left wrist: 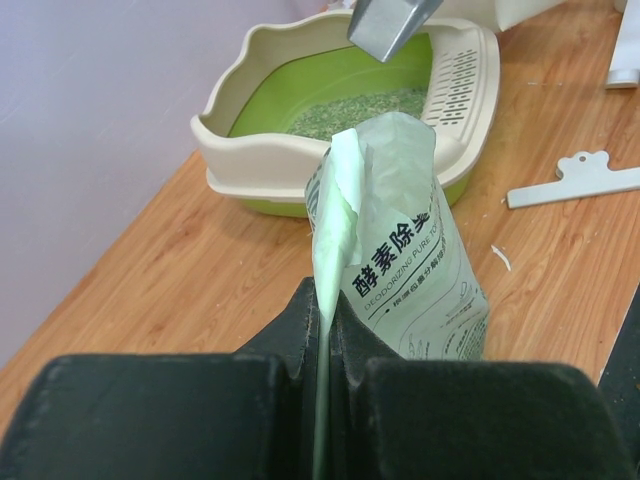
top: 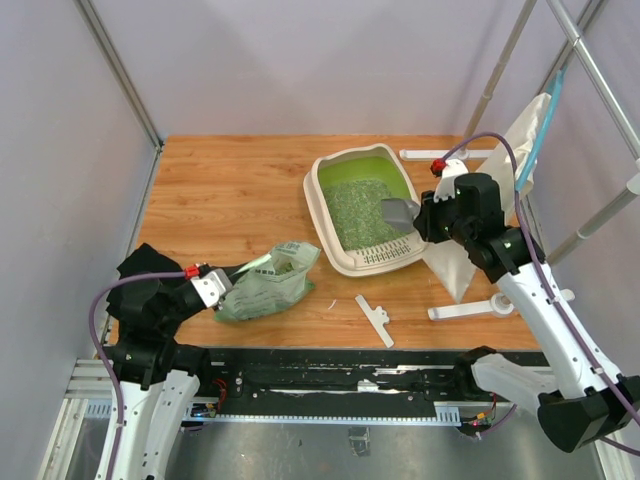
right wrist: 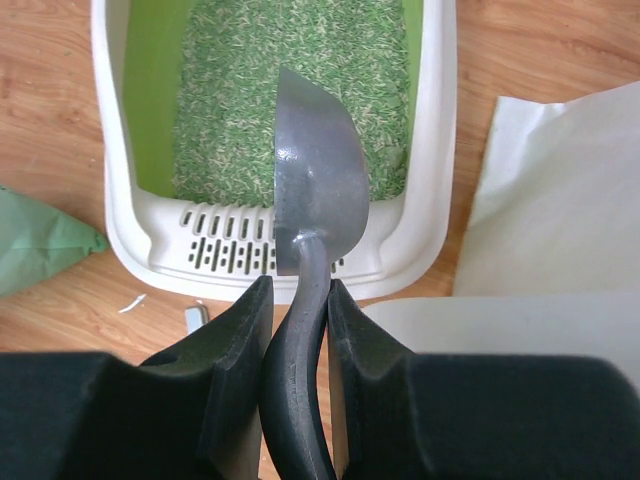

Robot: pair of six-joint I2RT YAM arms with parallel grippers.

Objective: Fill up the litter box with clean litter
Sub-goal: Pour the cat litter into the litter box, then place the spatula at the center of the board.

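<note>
The table (top: 230, 190) is filling the middle of the top view. The box (top: 314, 205) is sitting on it right of centre, toward the top, with its perforated end pointing at the lower edge of the frame. A white sheet (top: 455, 265) is lying just right of the box and is running under my right arm. The bag (top: 268, 285) is standing upright left of centre, lower down, apart from the box, with its mouth facing up. The litter (top: 358, 212) is covering most of the box's green floor.

I am clamping my right gripper (right wrist: 300, 300) on the dark handle of the scoop (right wrist: 320, 170), and its metal bowl is hanging over the perforated end of the box, above the litter. Whether the bowl is carrying any litter I cannot tell.

I am pinching my left gripper (left wrist: 325, 310) tight on a thin edge of the bag.

A white clip (top: 374, 320) is lying flat on the table below the box, to the right of the bag.
</note>
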